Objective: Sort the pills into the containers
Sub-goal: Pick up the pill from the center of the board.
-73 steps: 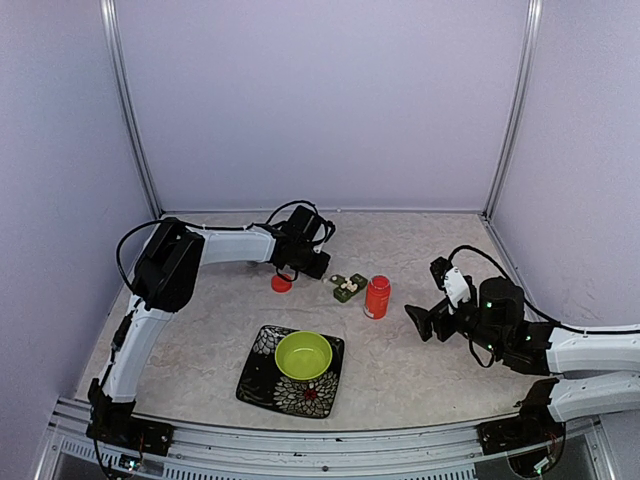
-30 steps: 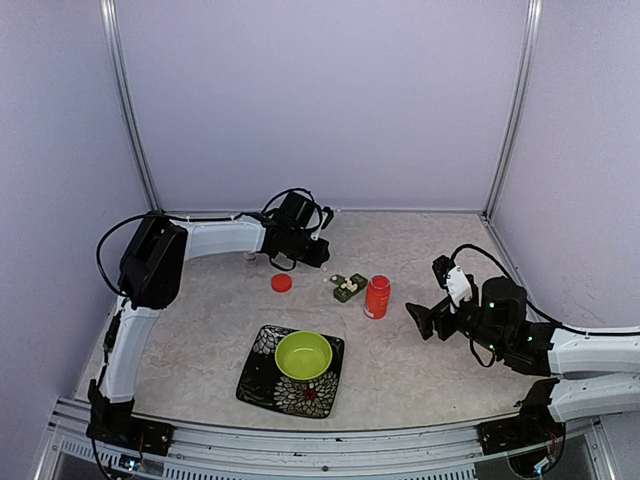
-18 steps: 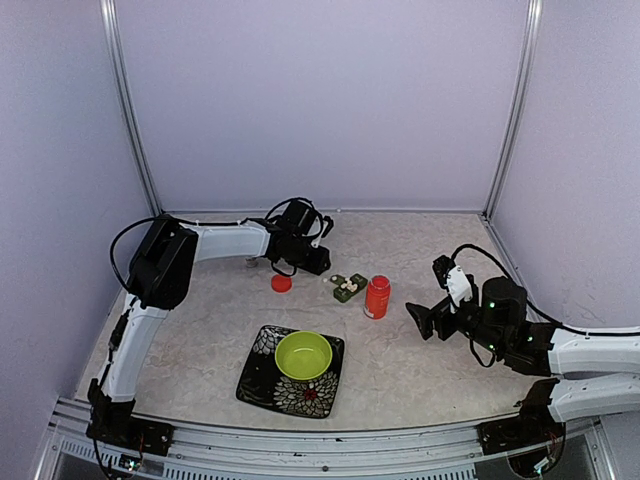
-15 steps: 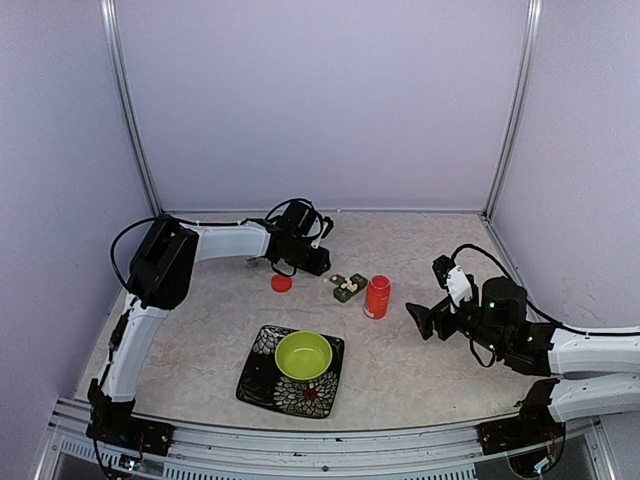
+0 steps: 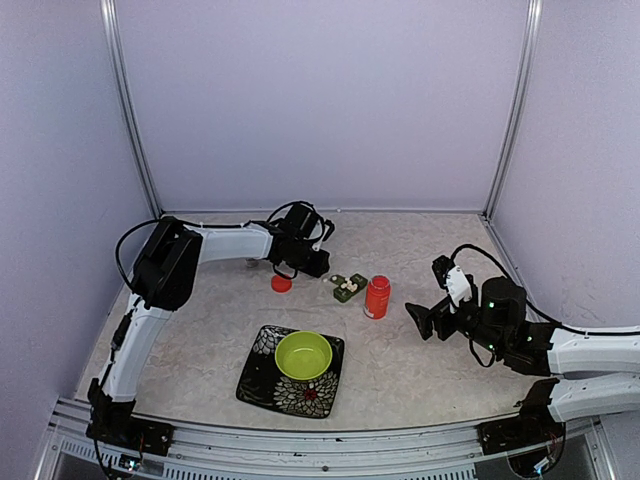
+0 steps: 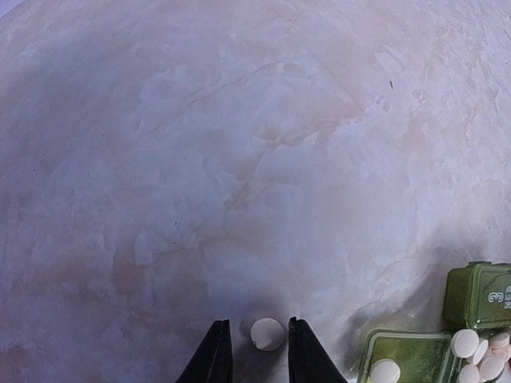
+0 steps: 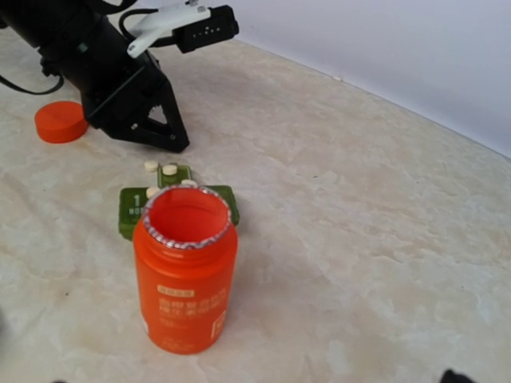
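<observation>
A white pill (image 6: 267,333) lies on the table between the fingertips of my left gripper (image 6: 255,345), with a thin gap on each side; the jaws are open and narrow. Just right of it is the dark green pillbox (image 6: 477,294), lids up, with several white pills (image 6: 479,351) inside. From above, the left gripper (image 5: 318,268) hangs just behind-left of the pillbox (image 5: 349,287). My right gripper (image 5: 424,320) rests open to the right of the uncapped orange bottle (image 5: 377,297), holding nothing. The bottle (image 7: 185,279) fills the right wrist view, with the pillbox (image 7: 132,214) behind it.
The orange cap (image 5: 282,283) lies on the table left of the pillbox. A lime-green bowl (image 5: 303,355) sits on a black patterned plate (image 5: 262,385) near the front. Walls close in the back and both sides.
My left gripper has hardly moved, staying low beside the pillbox. The right arm, bottle and pillbox have not moved.
</observation>
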`<state>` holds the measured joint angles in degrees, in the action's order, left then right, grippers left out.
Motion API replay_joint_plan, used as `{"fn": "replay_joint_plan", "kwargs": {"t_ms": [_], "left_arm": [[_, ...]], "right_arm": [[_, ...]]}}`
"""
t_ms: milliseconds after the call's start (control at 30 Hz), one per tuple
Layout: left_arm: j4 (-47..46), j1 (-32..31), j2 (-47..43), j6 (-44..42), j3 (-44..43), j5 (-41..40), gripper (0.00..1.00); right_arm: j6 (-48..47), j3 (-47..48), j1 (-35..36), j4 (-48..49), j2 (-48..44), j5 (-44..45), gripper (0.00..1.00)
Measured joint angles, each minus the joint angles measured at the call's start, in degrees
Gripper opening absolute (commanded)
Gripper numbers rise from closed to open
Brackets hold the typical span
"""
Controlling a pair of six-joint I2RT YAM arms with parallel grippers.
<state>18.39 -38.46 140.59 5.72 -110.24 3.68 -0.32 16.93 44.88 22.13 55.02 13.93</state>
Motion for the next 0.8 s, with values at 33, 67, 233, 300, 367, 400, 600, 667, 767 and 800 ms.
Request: {"fn": "replay_joint_plan", "kwargs": {"t_ms": [33, 67, 233, 300, 367, 400, 600, 667, 767, 800], "left_arm": [[0.07, -0.04, 0.15, -0.02, -0.26, 0.0, 0.24], [0.04, -0.09, 0.39, -0.02, -0.63, 0.0, 0.23], [-0.83, -0.5, 0.87, -0.02, -0.92, 0.0, 0.12], [-0.94, -0.66, 0.92, -0.04, -0.92, 0.04, 0.07], [-0.98, -0.74, 0.92, -0.07, -0.92, 0.07, 0.06], [-1.03, -0.76, 0.92, -0.04, -0.92, 0.09, 0.06], [-1.31, -0.76, 0.9, 0.0, -0.79, -0.04, 0.05], [-1.64, -0.76, 0.7, 0.02, -0.44, -0.17, 0.05], [-1.9, -0.76, -0.04, 0.04, 0.63, -0.5, 0.05], [-1.9, -0.76, -0.52, 0.04, 1.25, -0.59, 0.05]], "right_arm": [[0.0, 0.0, 0.0, 0.0, 0.0, 0.0, 1.0], [0.0, 0.0, 0.0, 0.0, 0.0, 0.0, 1.0], [0.0, 0.0, 0.0, 0.02, 0.09, -0.02, 1.0], [0.0, 0.0, 0.0, 0.0, 0.33, 0.0, 1.0], [-0.02, 0.0, 0.0, 0.02, 0.37, 0.0, 1.0], [0.0, 0.0, 0.0, 0.02, 0.37, 0.0, 1.0], [-0.02, 0.0, 0.0, 0.04, 0.37, 0.0, 1.0], [-0.02, 0.0, 0.0, 0.02, 0.37, 0.0, 1.0], [-0.02, 0.0, 0.0, 0.02, 0.39, 0.0, 1.0], [-0.02, 0.0, 0.0, 0.02, 0.39, 0.0, 1.0]]}}
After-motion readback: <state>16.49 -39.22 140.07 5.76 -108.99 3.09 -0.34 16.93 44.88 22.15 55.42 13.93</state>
